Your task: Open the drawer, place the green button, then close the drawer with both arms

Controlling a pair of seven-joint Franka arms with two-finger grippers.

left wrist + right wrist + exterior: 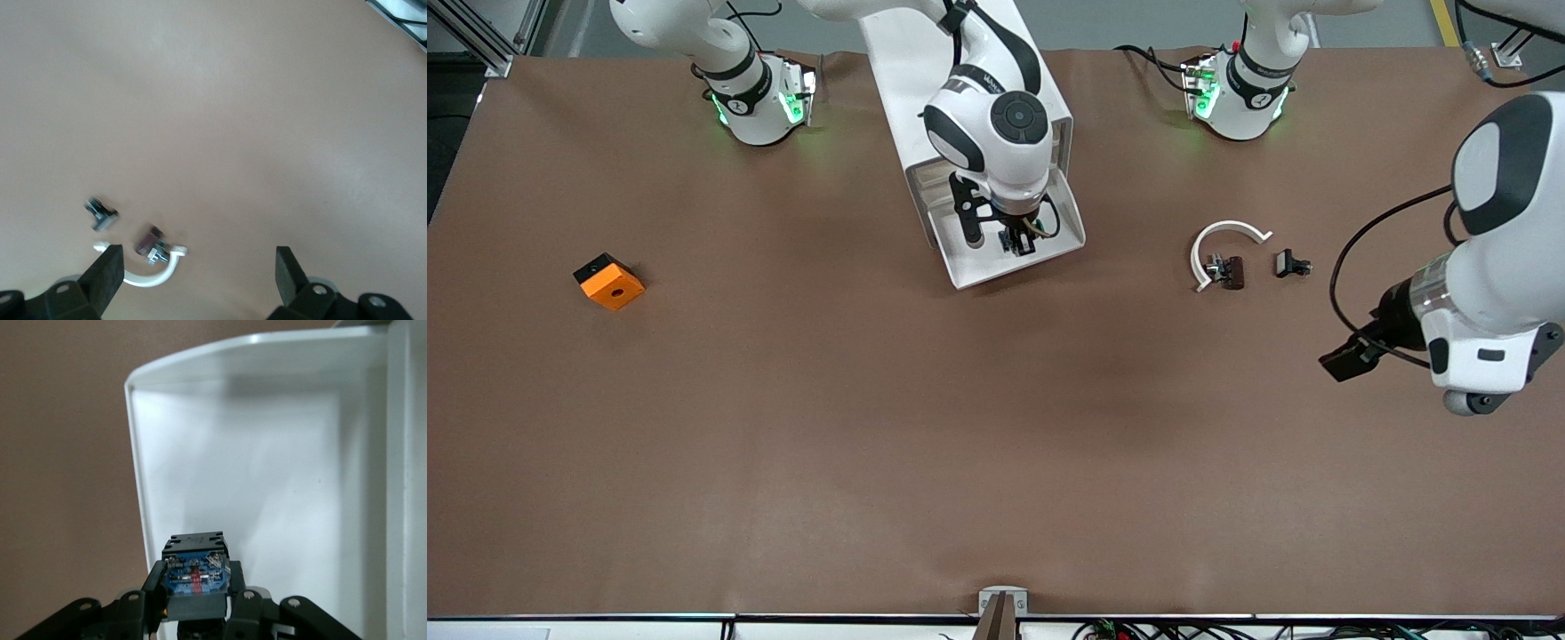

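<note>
Gripping boxy button (195,577), right claw (195,587) over smooth white drawer (267,453)

White drawer (1009,258); button (195,577) black with blue base; orange block (609,282), black-faced; brown table (871,427)

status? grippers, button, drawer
Right gripper shut on button, over open drawer. Left gripper open, moving high above table. Nothing blocking.

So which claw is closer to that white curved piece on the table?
Left. The left claw, open, hangs just toward the left arm's end of the table from the white curved piece. The right claw holds the button over the open drawer.
</note>
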